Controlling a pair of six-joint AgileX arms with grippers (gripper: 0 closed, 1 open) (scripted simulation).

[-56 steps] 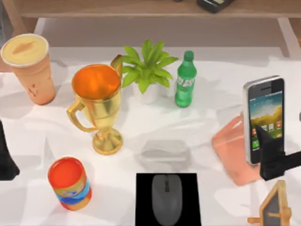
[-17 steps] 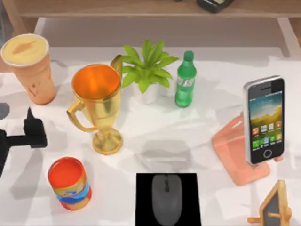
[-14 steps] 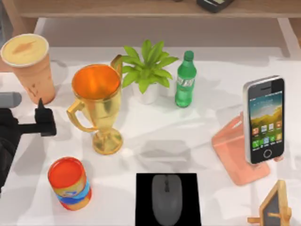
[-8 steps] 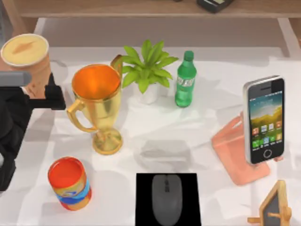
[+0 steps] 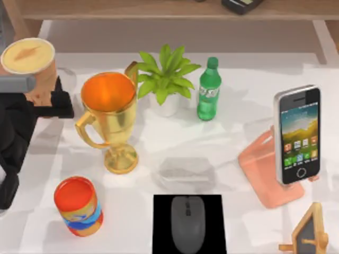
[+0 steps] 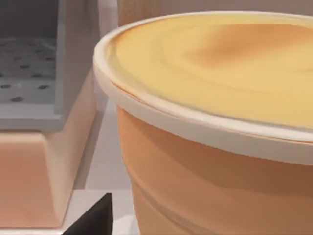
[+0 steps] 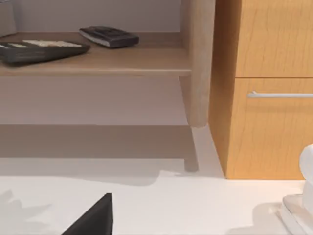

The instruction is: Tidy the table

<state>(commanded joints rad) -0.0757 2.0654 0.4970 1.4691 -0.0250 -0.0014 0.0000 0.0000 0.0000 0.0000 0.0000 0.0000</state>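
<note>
top view, one left gripper (image 5: 55,100) beside one paper cup (image 5: 30,66), one trophy (image 5: 109,116)

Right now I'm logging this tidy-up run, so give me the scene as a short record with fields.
surface: white table
left tool: at the orange paper cup, table's left rear
left wrist view: cup's rim and wall very near
centre: gold trophy, potted plant, green bottle
front: orange can, grey mouse on black pad
right: phone on pink stand
</note>
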